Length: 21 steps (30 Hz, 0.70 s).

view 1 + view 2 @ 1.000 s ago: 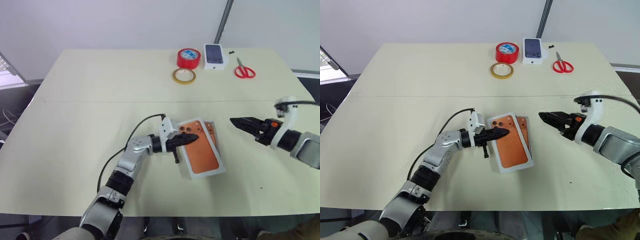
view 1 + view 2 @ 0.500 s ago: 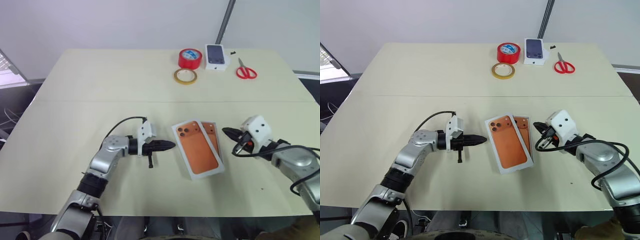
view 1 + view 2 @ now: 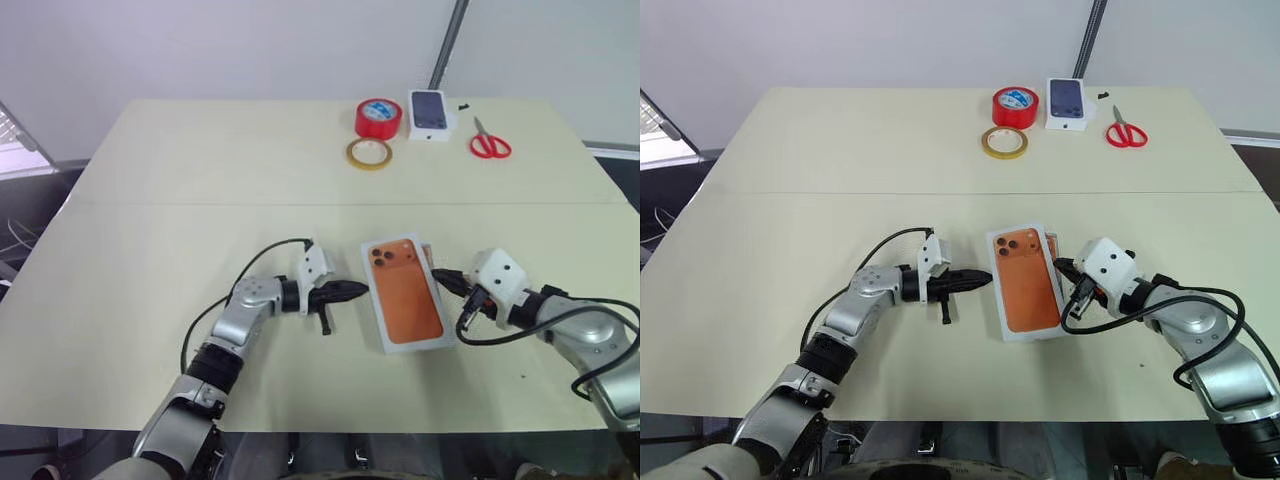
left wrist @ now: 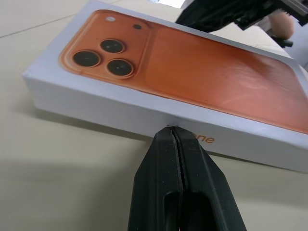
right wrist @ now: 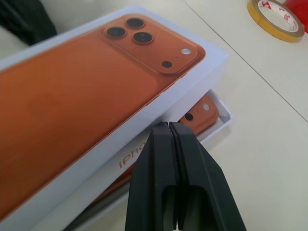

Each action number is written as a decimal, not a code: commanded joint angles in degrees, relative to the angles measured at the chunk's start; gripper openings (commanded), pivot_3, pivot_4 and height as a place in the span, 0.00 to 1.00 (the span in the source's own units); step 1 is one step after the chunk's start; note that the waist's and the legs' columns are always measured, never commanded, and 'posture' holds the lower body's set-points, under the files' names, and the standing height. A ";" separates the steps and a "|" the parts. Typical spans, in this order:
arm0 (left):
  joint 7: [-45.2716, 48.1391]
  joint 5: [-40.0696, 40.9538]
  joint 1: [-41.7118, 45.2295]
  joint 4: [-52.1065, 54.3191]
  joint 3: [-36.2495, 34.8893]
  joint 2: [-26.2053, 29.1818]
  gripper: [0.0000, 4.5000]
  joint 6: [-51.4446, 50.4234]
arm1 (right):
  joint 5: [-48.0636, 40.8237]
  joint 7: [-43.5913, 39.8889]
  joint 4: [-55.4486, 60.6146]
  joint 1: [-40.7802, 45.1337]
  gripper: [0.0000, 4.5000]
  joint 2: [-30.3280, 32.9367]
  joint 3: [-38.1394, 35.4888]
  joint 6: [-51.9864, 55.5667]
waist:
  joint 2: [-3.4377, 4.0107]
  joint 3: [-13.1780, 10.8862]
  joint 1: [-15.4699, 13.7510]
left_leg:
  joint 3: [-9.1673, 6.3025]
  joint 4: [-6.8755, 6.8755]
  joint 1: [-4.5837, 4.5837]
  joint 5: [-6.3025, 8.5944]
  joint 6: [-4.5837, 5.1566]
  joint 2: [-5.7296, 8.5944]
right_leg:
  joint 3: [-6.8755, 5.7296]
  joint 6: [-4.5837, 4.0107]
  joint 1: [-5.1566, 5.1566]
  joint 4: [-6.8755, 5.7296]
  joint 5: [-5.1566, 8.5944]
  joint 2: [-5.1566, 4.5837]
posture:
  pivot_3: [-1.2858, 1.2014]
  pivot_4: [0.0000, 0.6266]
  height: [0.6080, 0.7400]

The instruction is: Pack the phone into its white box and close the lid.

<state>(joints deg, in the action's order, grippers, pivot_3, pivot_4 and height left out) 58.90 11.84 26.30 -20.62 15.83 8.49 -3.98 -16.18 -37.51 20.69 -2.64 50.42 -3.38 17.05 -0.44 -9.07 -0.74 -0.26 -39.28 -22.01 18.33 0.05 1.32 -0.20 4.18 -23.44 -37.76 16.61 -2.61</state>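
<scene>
- At lower centre of the head view, your lid (image 3: 404, 292), printed with an orange phone picture, lies skewed over the white box (image 5: 219, 126) on the table (image 3: 200, 170).
- In the right wrist view, the phone (image 5: 204, 113) sits in the box, one corner peeking from under the lid.
- Your left gripper (image 3: 362, 289) is clenched, empty, its tip at the lid's left side.
- Your right gripper (image 3: 441, 276) is likewise clenched on nothing, tip against the lid's right side.
- At upper right lie red tape (image 3: 377, 117), a yellow tape ring (image 3: 368, 153), a small box (image 3: 428, 112) and scissors (image 3: 489, 142).
</scene>
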 commanded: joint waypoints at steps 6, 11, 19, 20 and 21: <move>-1.89 0.70 2.26 -0.26 -0.83 -3.62 0.00 -0.18 | 3.11 0.09 1.72 0.38 0.01 -2.44 -0.60 0.02 | 0.00 0.00 -0.02 | 0.00 0.00 0.01 0.00 0.00 0.00 | 0.00 0.00 0.01 0.00 0.00 0.00 | 0.52 0.24 1.00; -3.74 -0.44 3.98 -2.26 -0.82 -5.49 0.00 0.35 | 5.55 0.96 -0.36 1.24 0.01 -4.02 -0.76 0.62 | -0.01 -0.01 0.00 | 0.00 0.00 0.01 0.00 0.00 0.01 | 0.00 0.00 0.01 0.00 0.00 0.00 | 0.52 0.24 1.00; -3.40 -0.72 5.66 -4.52 -0.74 -6.62 0.00 0.48 | 8.08 1.09 -1.29 1.68 0.01 -5.37 -1.53 0.32 | -0.01 -0.01 0.00 | 0.01 0.00 0.02 0.00 -0.01 0.01 | 0.00 0.00 0.00 -0.03 0.00 0.01 | 0.52 0.24 1.00; -3.37 -0.78 5.63 -4.57 -0.72 -6.59 0.00 0.47 | 8.10 0.98 -1.10 1.61 0.01 -5.51 -1.56 0.40 | -0.01 -0.01 0.00 | 0.01 0.00 0.02 0.00 -0.01 0.01 | 0.00 0.00 0.00 -0.03 0.00 0.01 | 0.52 0.24 1.00; -3.37 -0.90 5.51 -4.58 -0.68 -6.51 0.00 0.60 | 7.94 0.80 -0.93 1.55 0.01 -5.69 -1.57 0.65 | -0.01 -0.01 0.01 | 0.01 0.00 0.02 0.00 -0.01 0.01 | 0.00 0.00 0.00 -0.03 0.00 0.01 | 0.52 0.24 1.00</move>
<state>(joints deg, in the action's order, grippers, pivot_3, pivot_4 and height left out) 54.86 10.95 30.50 -26.25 14.33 3.23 -4.13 -7.82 -36.31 17.79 -1.78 45.43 -4.68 18.40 -0.45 -9.08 -0.73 -0.25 -39.29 -21.99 18.33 0.05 1.33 -0.20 4.18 -23.43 -37.79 16.61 -2.60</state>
